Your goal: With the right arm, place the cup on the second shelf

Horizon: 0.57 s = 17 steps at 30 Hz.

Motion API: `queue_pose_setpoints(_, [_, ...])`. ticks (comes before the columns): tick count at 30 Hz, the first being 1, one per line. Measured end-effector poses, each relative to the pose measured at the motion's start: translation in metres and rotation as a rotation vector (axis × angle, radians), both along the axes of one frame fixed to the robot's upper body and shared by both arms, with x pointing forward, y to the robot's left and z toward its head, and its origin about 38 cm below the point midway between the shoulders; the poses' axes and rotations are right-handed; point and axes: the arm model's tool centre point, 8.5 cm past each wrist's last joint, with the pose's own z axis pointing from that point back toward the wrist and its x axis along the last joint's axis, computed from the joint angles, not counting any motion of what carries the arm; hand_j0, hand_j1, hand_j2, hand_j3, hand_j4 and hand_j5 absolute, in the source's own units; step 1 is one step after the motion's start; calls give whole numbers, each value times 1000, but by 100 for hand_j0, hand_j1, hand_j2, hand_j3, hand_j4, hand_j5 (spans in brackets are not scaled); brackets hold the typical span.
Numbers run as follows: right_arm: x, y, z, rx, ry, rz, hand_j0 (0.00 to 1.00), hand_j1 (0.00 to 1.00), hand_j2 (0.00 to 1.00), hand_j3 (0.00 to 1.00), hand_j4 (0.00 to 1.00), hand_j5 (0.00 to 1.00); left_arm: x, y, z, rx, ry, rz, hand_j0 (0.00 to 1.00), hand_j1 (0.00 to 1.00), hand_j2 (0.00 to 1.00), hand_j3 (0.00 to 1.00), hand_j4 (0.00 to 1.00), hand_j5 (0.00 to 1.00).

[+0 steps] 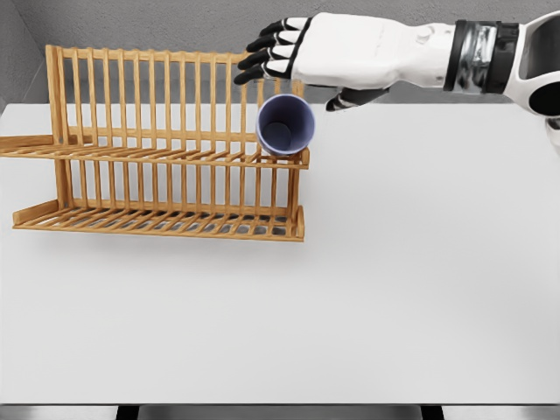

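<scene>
A purple-blue cup point(285, 124) stands upright at the right end of the upper shelf of a wooden dish rack point(157, 157), its open mouth facing me. My right hand point(302, 74) hovers just above and behind the cup, palm down, with its black fingers point(267, 54) spread and apart from the cup. The thumb points down to the right of the cup. The left arm does not show.
The rack stands at the back left of a white table point(350, 306). Its lower shelf point(162, 223) holds nothing. A grey wall runs behind the table.
</scene>
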Motion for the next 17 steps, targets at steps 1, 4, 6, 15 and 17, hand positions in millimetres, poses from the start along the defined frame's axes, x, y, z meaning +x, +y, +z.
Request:
queue_pose_setpoints(1, [1,-8,1,9,-1,-18,100,100,100,100,100,100,-1,0,0,0,2,0,100,100,100,100,100,100])
queue_pose_setpoints(4, [8,-97,-73,29,181,-236,100,100,100,100,100,100,0,0,0,0,0,0,100,100,100,100,100,100])
queue_pose_setpoints(6, [1,-175,-99,72,241,-421,100,100,100,100,100,100,-1,0,0,0,2,0,100,100,100,100,100,100])
queue_pose_setpoints(15, [-22,-225,-93,279,166,-501,100,100,100,100,100,100,-1,0,0,0,2,0,100,100,100,100,100,100])
queue_pose_setpoints(17, [-23,-220,-92,291,160,-487,100,100,100,100,100,100,-1,0,0,0,1,0,100,100,100,100,100,100])
